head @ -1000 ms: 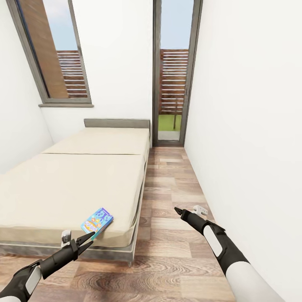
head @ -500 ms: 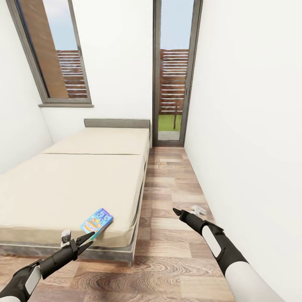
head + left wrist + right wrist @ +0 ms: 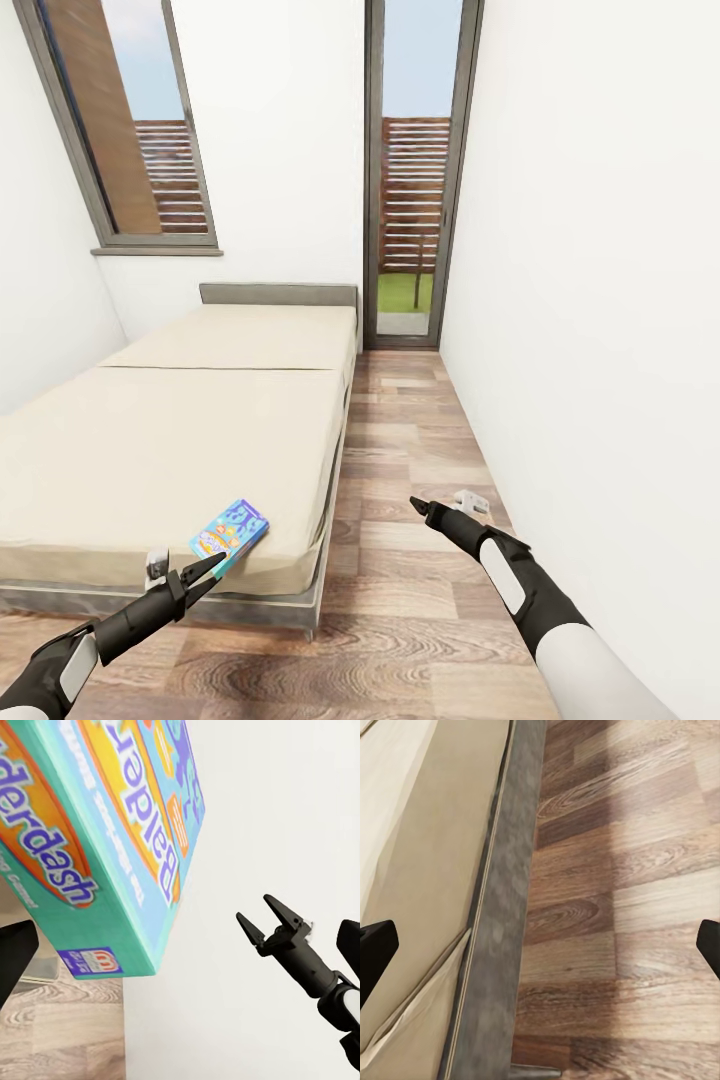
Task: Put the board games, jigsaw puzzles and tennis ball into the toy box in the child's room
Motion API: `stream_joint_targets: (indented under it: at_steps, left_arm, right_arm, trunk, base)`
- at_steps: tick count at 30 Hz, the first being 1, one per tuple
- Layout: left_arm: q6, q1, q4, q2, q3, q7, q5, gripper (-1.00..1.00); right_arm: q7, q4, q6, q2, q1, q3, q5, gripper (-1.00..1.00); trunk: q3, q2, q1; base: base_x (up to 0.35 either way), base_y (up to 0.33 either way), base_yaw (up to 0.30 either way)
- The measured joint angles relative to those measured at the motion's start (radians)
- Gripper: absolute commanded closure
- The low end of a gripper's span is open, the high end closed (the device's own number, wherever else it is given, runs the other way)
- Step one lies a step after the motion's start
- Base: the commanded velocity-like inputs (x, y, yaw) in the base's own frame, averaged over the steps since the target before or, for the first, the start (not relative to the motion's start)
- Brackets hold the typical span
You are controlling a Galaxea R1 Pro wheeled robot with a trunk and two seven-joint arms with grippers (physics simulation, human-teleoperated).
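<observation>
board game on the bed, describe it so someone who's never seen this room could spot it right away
Find the bed along the left wall, below the window. On its beige mattress, at the near corner beside the wood floor, lies a flat box: the board game. Its teal, blue and orange print is the only bright colour there, just ahead of the left end effector.

The head camera is looking forward and down over the bed [image 3: 180,440] and wooden floor [image 3: 410,440]. The left wrist camera is sitting close against the board game [image 3: 97,832], also catching the right gripper [image 3: 264,922]. The right wrist camera is facing down at the bed frame [image 3: 499,937] and floor, both shared with the head view.
</observation>
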Motion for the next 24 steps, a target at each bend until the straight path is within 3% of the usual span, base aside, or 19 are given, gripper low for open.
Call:
stream_joint_targets:
  at_steps: [24]
  left_arm:
    - [0.000,0.000,0.000,0.000,0.000,0.000,0.000,-1.00]
  right_arm:
    - [0.002,0.000,-0.002,0.000,0.000,0.000,0.000,-1.00]
  trunk:
    - [0.000,0.000,0.000]
  base:
    - [0.039,0.000,0.000]
